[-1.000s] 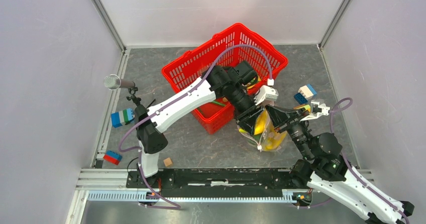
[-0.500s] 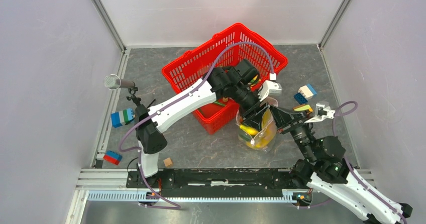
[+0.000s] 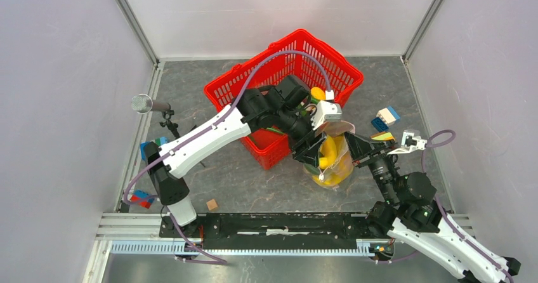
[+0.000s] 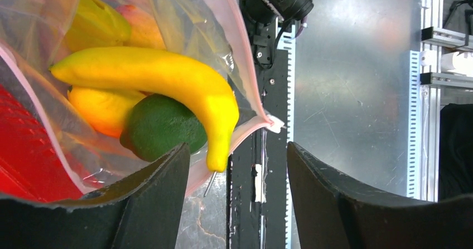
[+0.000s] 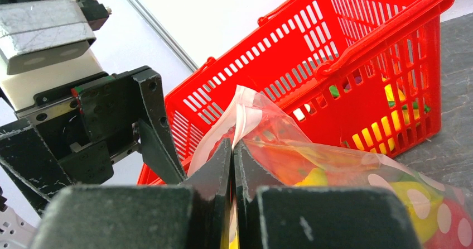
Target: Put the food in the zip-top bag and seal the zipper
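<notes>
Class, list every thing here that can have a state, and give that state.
Zip-top bag: mouth open, partly filled.
Zipper: unsealed.
Banana: in the bag.
Left gripper: fingers apart, empty.
Right gripper: fingers shut on the bag's edge.
Red basket: upright, some food inside.

Grey stone-look floor [image 3: 254, 188]; pale walls [image 3: 273, 10] at 9, 12 & 3 o'clock; alu rail [image 3: 266, 250] at 6.

Colour key. Zip-top bag [image 5: 268, 126]: clear film with pale dots; zipper [image 4: 245, 133] pinkish-white. Inside the bag: yellow banana [image 4: 162, 78], dark green fruit [image 4: 162, 129], orange-yellow piece [image 4: 103, 109]. Basket [image 3: 342, 70]: red open mesh. Table [image 3: 254, 188]: grey, marbled. Brick [image 3: 387, 115]: blue and white.
</notes>
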